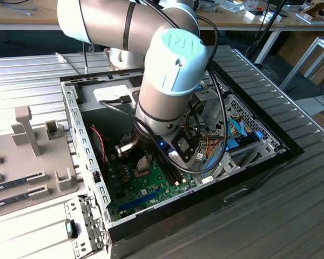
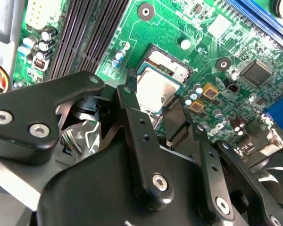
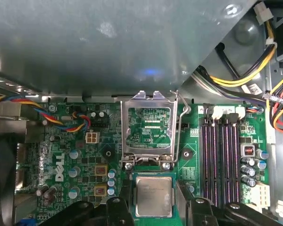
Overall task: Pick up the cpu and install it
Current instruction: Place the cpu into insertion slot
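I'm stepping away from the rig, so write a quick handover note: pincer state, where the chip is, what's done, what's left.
Pincer: down inside the open computer case, fingers on either side of the chip, apparently shut on it.
Chip: at the socket on the green board, silver top up; it is not seated yet.
Socket frame: hinged up, open.
Done: chip picked up and brought to the socket.
Left: seat the chip, let go, close the frame.
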Robot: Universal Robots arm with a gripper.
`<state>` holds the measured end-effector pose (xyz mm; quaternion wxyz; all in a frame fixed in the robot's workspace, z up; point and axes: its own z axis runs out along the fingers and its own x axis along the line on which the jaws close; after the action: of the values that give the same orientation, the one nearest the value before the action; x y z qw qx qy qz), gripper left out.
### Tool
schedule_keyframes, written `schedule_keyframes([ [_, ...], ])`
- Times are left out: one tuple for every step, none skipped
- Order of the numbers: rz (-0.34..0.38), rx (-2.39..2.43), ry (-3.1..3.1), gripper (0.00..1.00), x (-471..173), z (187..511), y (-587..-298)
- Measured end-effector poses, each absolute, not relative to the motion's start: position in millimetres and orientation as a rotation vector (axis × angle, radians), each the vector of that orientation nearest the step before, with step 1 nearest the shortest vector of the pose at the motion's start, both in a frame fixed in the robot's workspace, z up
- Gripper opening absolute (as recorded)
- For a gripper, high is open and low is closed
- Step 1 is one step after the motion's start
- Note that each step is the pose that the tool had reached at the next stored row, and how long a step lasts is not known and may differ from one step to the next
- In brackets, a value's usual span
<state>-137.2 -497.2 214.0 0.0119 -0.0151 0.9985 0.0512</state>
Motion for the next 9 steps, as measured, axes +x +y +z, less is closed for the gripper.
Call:
schedule_keyframes([
  [0.161, -0.047, 3.113, 0.47, -137.5, 213.1, -497.7],
  [0.161, -0.047, 3.113, 0.47, -137.9, 212.6, -498.0],
  [0.162, -0.047, 3.113, 0.47, -138.5, 211.6, -498.4],
  [0.163, -0.048, 3.113, 0.47, -138.7, 210.5, -498.6],
  [0.163, -0.048, 3.113, 0.47, -138.8, 209.7, -498.7],
  [0.163, -0.047, 3.113, 0.47, -138.8, 208.4, -498.7],
  [0.163, -0.048, 3.113, 0.47, -139.1, 207.2, -498.8],
  [0.163, -0.047, 3.113, 0.47, -140.0, 206.0, -499.6],
  [0.163, -0.048, 3.113, 0.47, -140.3, 205.5, -500.2],
])
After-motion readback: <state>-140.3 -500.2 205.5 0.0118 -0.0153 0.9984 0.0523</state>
